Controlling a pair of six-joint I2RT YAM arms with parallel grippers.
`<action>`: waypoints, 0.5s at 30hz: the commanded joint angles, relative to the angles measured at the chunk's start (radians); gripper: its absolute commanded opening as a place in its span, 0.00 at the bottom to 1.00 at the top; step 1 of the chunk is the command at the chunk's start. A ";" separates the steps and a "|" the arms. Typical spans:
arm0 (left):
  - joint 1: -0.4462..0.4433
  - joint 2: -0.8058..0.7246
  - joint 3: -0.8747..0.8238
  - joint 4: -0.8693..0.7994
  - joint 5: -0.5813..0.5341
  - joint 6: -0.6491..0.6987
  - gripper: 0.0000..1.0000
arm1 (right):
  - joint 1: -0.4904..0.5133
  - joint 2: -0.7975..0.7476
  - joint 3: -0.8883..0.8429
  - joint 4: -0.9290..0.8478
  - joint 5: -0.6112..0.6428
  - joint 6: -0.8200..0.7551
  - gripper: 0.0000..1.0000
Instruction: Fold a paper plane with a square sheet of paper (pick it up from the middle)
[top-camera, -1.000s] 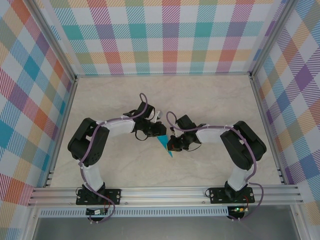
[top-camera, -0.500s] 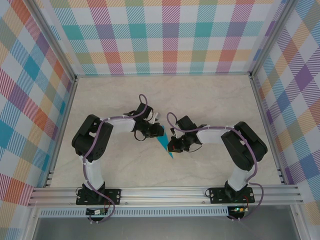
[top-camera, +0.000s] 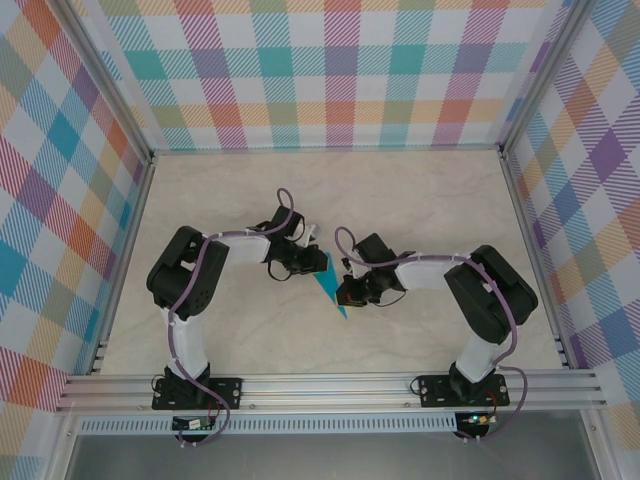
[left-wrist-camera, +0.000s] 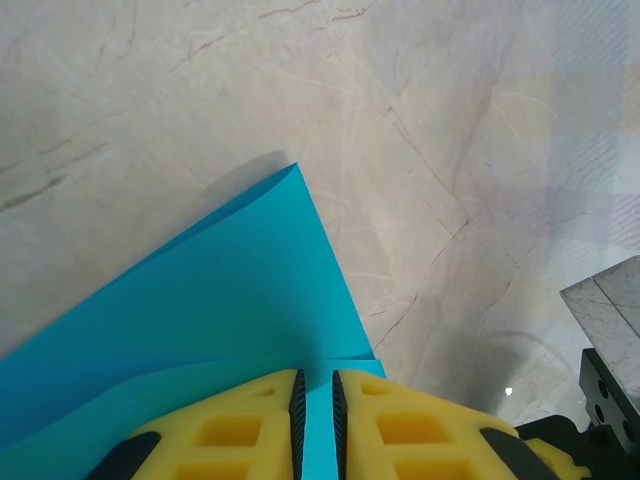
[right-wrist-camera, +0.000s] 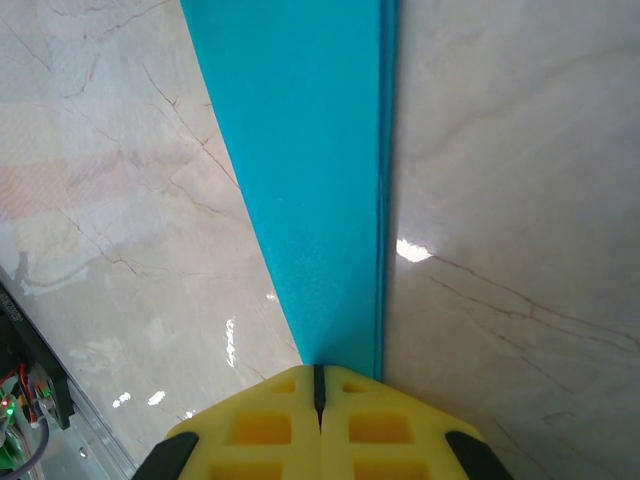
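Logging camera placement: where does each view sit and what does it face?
Top external: above and behind, looking down on the table; shows both arms, with the left gripper and right gripper at the paper.
Left wrist: on the left arm, looking along its yellow fingers, which are part open over the paper.
Right wrist: on the right arm, looking past its shut fingers along the paper.
Shared: the paper, in all three.

High rear camera looks down; both close wrist cameras share the paper (left-wrist-camera: 200, 300).
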 joint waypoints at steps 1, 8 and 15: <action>0.046 0.041 -0.007 0.022 -0.070 0.037 0.18 | 0.008 0.022 -0.071 -0.210 0.035 -0.022 0.00; 0.109 0.041 -0.001 0.044 -0.086 -0.022 0.17 | 0.008 0.013 -0.083 -0.239 0.056 -0.020 0.00; 0.189 0.043 0.015 0.074 -0.130 -0.108 0.17 | 0.008 -0.004 -0.093 -0.226 0.065 -0.013 0.00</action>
